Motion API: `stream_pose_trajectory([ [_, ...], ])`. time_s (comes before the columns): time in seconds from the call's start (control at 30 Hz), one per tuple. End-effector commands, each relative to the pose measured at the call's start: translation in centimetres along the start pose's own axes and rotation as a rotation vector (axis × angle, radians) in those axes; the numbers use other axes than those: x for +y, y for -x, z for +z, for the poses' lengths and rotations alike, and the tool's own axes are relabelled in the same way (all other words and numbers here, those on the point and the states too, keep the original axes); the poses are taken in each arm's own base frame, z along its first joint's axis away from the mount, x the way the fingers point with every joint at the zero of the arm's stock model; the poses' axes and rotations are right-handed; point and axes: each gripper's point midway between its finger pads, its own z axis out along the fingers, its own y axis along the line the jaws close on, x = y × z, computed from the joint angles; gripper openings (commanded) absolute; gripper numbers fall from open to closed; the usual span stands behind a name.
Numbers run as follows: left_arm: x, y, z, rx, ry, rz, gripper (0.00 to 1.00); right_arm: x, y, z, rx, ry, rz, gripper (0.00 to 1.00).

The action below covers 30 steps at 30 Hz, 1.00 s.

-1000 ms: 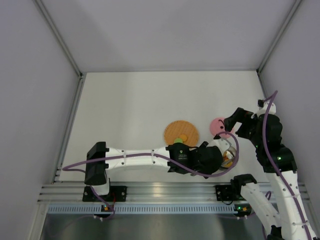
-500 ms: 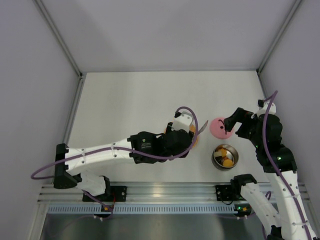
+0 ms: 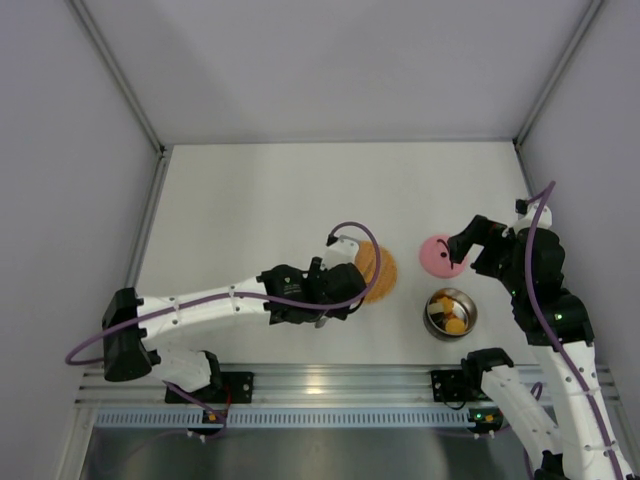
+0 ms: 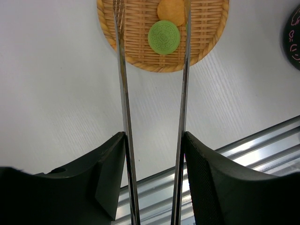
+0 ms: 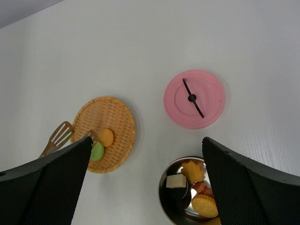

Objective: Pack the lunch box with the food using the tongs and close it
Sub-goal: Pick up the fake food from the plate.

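- Clamping one pair of tongs (image 4: 123, 93) in the left gripper (image 4: 153, 140): jaws part-way closed, one finger (image 4: 108, 178) pressing on the outside of each tong arm, the two arms standing apart in a narrow V.
- Pointing the tong tips at one round woven mat (image 4: 206, 33), sitting about mid-width on the table (image 3: 250, 200), closer to its near edge than its far edge.
- Counting two pieces of food on the mat: one green piece (image 4: 164, 37) and one orange piece (image 4: 171, 10), touching each other.
- Seeing both pieces between the two tong arms in the left wrist view. Seeing the tips at the mat's left rim, just beside the pieces, in the right wrist view. Not managing to tell whether the tips are touching anything.
- Hovering the right gripper (image 5: 146, 140) over the table's right side, above the lid, fingers spread wide, gripping nothing.
- Counting one lunch box (image 5: 162, 187): steel bowl, upright, uncovered, near the table's near edge toward the near right corner, apart from the mat.
- Counting at least four food pieces inside it: one yellow (image 5: 192, 171), one pale cube (image 5: 176, 181), one reddish (image 5: 201, 187), one round tan (image 5: 205, 205). Not seeing the part of the bowl behind the right finger.
- Counting one pink lid (image 5: 194, 98): lying flat on the table just past the bowl toward the far edge, not touching it, a thin dark bar across its top.
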Motion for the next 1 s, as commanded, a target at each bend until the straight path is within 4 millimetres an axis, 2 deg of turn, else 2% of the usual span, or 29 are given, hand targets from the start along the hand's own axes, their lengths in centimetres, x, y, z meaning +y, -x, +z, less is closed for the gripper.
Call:
stream_pose_trajectory([
  [0.0,-0.4,0.1,-0.5,-0.003,-0.042,-0.039,0.56,-0.3,0.2,-0.4,-0.007,-0.010,0.004,1.00],
  [0.33,-1.1,-1.5,0.4,0.052,-0.072,-0.014,0.56,-0.3,0.2,-0.3,-0.005,-0.013,0.002,0.99],
  [0.8,-1.5,-1.7,1.0,0.065,-0.074,0.006,0.53,-0.3,0.4,-0.4,-0.010,-0.014,0.002,1.00],
  [0.97,-1.6,-1.7,1.1,0.067,-0.076,0.008,0.49,-0.2,0.5,-0.3,-0.009,-0.012,0.001,1.00],
])
